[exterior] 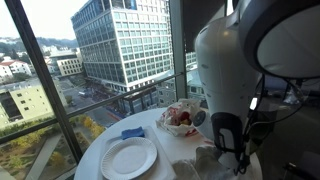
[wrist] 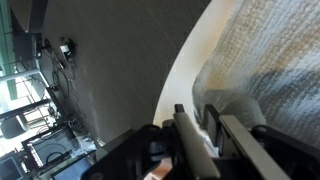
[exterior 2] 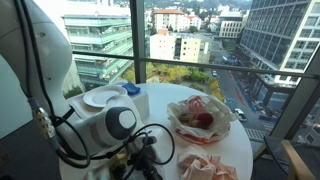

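Note:
My gripper (wrist: 195, 108) hangs at the edge of the round white table (wrist: 190, 60), its two dark fingers set on the border of a pale knitted cloth (wrist: 270, 60). The jaws stand a narrow way apart, with a bit of the cloth's edge between them near their base. In the first exterior view the gripper (exterior: 232, 150) (exterior 2: 150, 160) points down at the crumpled cloth (exterior: 200, 160) (exterior 2: 205, 167) on the near side of the table. The arm's bulky white links hide part of the cloth.
A white paper plate (exterior: 128, 157) (exterior 2: 100, 98) and a blue object (exterior: 133, 132) (exterior 2: 130, 89) lie on the table. A wrapper-lined bowl with red food (exterior: 180, 118) (exterior 2: 198, 118) sits mid-table. Tall windows stand behind, and cables hang by the arm.

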{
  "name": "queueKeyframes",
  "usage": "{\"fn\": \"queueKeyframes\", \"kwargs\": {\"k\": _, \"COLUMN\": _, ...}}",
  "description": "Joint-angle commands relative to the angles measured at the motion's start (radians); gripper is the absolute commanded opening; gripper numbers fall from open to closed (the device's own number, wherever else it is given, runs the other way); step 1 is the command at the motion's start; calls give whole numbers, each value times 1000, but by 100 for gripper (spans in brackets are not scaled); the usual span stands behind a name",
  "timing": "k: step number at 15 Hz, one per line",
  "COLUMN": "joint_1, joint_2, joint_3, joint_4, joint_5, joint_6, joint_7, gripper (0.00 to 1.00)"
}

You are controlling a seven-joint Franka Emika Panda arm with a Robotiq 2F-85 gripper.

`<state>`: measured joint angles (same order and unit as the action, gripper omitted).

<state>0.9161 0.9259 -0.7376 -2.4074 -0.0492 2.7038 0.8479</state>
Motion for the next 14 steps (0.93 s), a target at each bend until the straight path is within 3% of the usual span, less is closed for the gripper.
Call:
{"fn": "queueKeyframes", "kwargs": {"k": 1, "joint_1": 54, "joint_2": -74, "joint_3": -27, "joint_4": -7, "joint_5": -46, "joint_6": -68, "joint_7": 2, "gripper": 58}}
{"fn": "queueKeyframes", "kwargs": {"k": 6, "joint_1": 40, "joint_2": -321, "joint_3": -19, "joint_4": -58, "joint_5": -61, "joint_6": -131, "joint_7": -42, "gripper": 96}}
{"fn": "queueKeyframes", "kwargs": {"k": 11, "joint_1": 42, "joint_2": -556, "joint_3": -24, "joint_4": -104, "joint_5": 37, "joint_6": -181, "joint_7": -130, "gripper": 100}}
{"fn": "queueKeyframes", "kwargs": {"k": 12, "joint_1": -21, "joint_2": -627, "joint_3": 29, "joint_4": -112, "joint_5": -30, "joint_6": -176, "joint_7": -78, "gripper": 100}}
{"fn": "queueKeyframes", "kwargs": {"k": 14, "joint_1": -74, "joint_2": -706, "joint_3": 83, "joint_4": -132, "joint_5": -51, "joint_6": -137, "joint_7": -59, "gripper": 100}}
